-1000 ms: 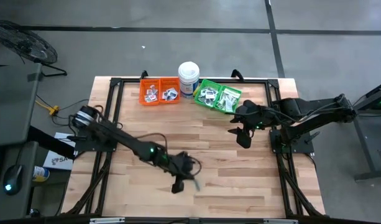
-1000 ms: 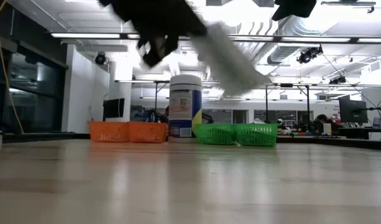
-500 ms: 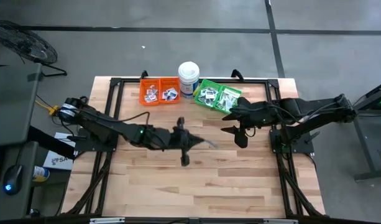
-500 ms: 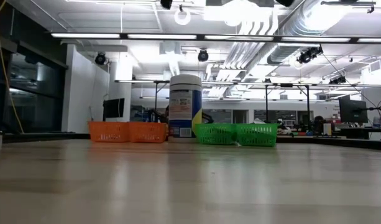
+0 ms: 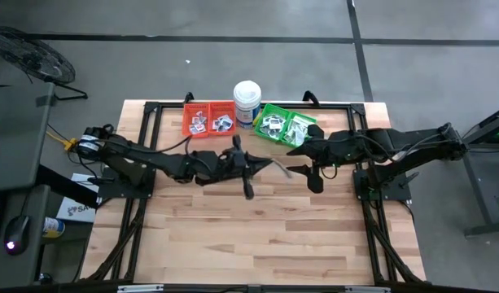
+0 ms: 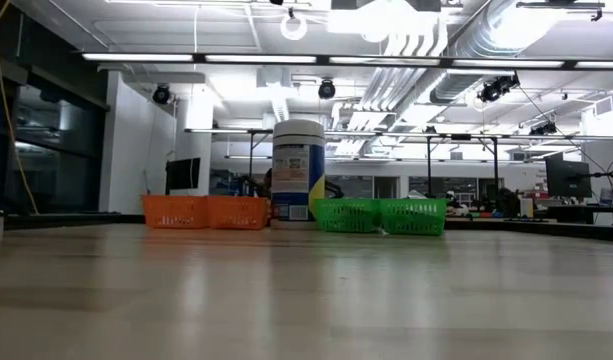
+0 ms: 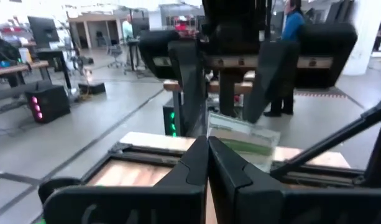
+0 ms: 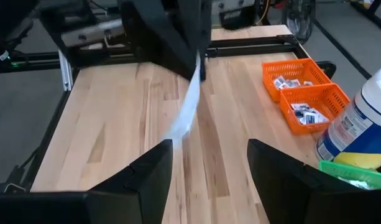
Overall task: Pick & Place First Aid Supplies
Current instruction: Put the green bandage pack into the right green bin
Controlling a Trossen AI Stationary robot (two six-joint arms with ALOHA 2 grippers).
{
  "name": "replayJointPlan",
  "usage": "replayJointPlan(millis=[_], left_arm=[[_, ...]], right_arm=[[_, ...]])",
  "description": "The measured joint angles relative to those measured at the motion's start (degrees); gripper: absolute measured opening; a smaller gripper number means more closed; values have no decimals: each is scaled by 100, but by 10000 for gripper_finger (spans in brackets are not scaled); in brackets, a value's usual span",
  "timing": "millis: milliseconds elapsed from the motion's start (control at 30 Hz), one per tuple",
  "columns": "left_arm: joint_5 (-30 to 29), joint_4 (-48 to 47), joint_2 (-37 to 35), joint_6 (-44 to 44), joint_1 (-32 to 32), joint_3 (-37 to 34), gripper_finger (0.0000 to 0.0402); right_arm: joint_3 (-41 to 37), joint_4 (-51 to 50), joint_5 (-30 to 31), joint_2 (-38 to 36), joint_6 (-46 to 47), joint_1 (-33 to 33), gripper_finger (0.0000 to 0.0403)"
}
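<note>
Now your left claw (image 5: 257,167) has carried its strip packet (image 5: 280,168) up from the near desk (image 5: 314,236) toward the right claw (image 5: 306,172).
Left pinches the packet; right stands spread, empty, beside it. Your left wrist view shows green-and-white print; the low view shows only bins (image 6: 381,215) and tub (image 6: 298,170).

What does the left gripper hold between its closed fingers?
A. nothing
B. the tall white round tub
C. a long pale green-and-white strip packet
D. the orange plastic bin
C. The left gripper is shut on a long pale green-and-white strip packet, held above the table towards the open right gripper.
</note>
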Motion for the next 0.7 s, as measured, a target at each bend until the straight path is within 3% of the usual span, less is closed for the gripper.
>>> replayJointPlan(millis=[700], left_arm=[[-526,-158,1,244,-2,0,0]], right_arm=[[1,-155,-417,-274,244,-11,201]])
